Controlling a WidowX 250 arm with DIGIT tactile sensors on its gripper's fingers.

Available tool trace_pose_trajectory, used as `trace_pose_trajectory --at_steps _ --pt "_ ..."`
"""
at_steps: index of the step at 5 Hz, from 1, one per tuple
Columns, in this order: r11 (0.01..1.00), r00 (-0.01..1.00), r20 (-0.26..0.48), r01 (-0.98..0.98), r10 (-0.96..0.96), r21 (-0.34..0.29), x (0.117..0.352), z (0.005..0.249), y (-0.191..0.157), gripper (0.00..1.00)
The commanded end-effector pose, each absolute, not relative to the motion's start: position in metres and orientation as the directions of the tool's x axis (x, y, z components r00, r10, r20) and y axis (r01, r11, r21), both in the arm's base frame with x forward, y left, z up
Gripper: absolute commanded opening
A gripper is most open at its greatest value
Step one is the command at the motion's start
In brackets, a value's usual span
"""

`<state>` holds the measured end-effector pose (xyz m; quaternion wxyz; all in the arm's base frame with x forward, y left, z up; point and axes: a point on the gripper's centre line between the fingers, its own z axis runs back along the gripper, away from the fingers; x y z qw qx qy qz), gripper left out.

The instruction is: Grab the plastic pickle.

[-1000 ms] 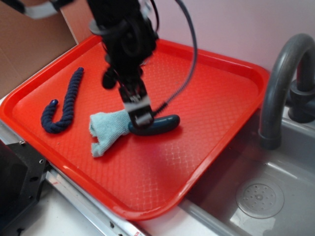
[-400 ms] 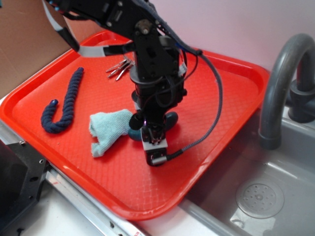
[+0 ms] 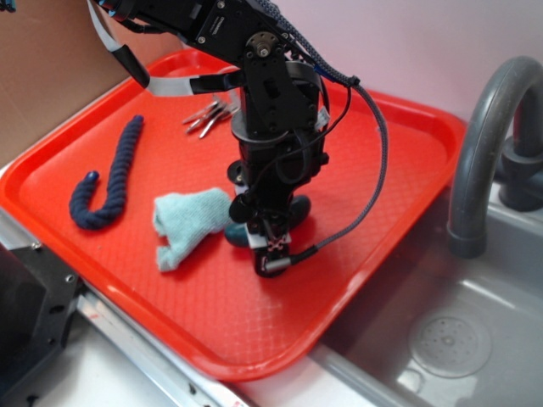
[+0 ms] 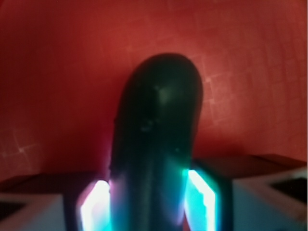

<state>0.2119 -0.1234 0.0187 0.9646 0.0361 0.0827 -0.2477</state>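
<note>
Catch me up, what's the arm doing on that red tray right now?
The WidowX arm has its hand down over the plastic pickle near the middle of the red tray. In the wrist view the pickle sits between the two fingers, which hug both its sides; the grip looks closed, though no lift is evident yet. A light-blue cloth lies right beside the pickle, a dark blue rope further off, and some small metal pieces near the tray's far edge.

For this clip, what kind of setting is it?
Likely a toy kitchen sink setup: a grey curved faucet over a grey sink basin with a drain, beside a red plastic tray holding play items.
</note>
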Motion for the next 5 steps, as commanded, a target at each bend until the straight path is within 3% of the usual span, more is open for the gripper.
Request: trace_pose_trajectory --at_steps 1,2,3,4,5 --pt "0.955 0.952 -0.130 0.289 -0.279 0.063 0.219 0.070 -0.098 0.00" --pt "0.991 0.993 -0.018 0.122 -0.121 0.049 0.215 0.119 -0.074 0.00" --pt "0.999 0.995 0.091 0.045 -0.045 0.003 0.200 0.159 -0.052 0.00" --pt "0.999 0.983 0.182 -0.037 0.036 0.001 0.184 0.191 -0.037 0.00" --pt "0.997 0.984 0.166 -0.056 0.064 -0.054 0.186 0.190 -0.033 0.00"
